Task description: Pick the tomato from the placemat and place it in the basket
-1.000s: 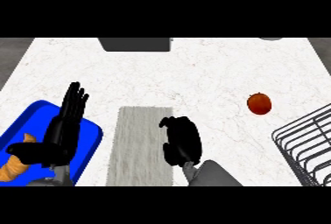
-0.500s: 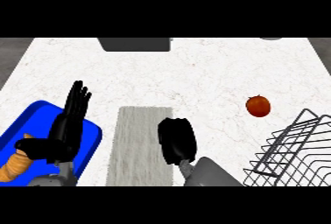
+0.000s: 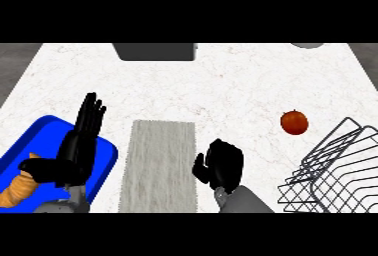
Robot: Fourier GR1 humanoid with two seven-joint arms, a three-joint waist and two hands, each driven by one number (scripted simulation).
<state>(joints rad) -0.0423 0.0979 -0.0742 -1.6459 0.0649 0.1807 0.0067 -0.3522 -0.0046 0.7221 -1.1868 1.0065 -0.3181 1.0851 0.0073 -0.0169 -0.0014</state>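
The tomato [image 3: 294, 122] lies up and to the right of my right hand [image 3: 220, 165], on the bare white counter [image 3: 192, 80] and not on the grey placemat [image 3: 160, 165], whatever the task sentence says; the mat lies to the left of that hand, its right edge just beside it. A stretch of open marble separates the hand from the fruit, so I judge the coming move to be a reach forward and to the right. The tomato is round, with no long axis to line up against; its dark stem spot faces up. My right hand is by far the nearer one. Its fingers look curled inward and hold nothing, so they would need to open before any grasp. My left hand [image 3: 80, 145] rests well off to the left, fingers straight and pointing up the view, over the blue tray [image 3: 40, 132] that holds an orange, bread-like thing [image 3: 18, 187] at its lower left. The wire basket [image 3: 332, 170] stands at the right edge, below and to the right of the tomato and near it, so the carry after the grasp should be short. Nothing stands between my right hand and the tomato. Far away along the top edge there is a dark grey block [image 3: 155, 51] and a pale round object [image 3: 308, 45], both well apart from the path.
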